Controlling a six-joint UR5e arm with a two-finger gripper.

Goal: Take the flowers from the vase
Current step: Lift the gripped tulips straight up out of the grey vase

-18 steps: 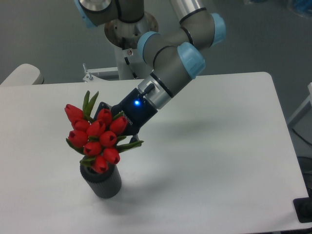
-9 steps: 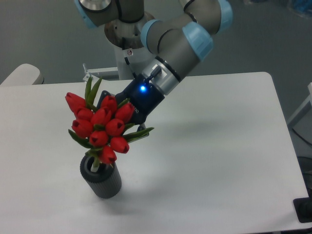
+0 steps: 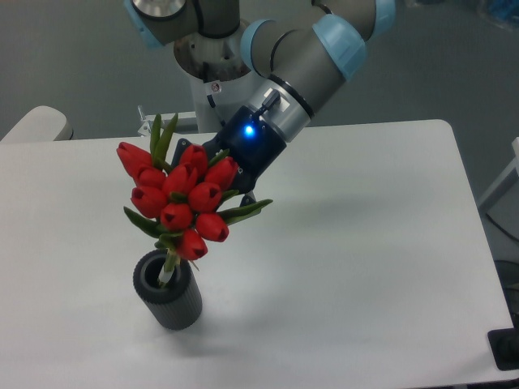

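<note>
Since the earlier frames the flowers (image 3: 182, 198) have risen: the lowest bud, once pressed onto the vase (image 3: 168, 290), now hangs above its rim, and only the pale stem ends still dip into the opening. The gripper (image 3: 217, 180) has climbed up and to the right of the vase with them; its fingers are hidden behind the bunch, clamped on it. The vase stands upright near the table's (image 3: 365, 243) front edge, with broad bare tabletop to its right and behind it. No writing is readable; a blue light glows on the wrist.
</note>
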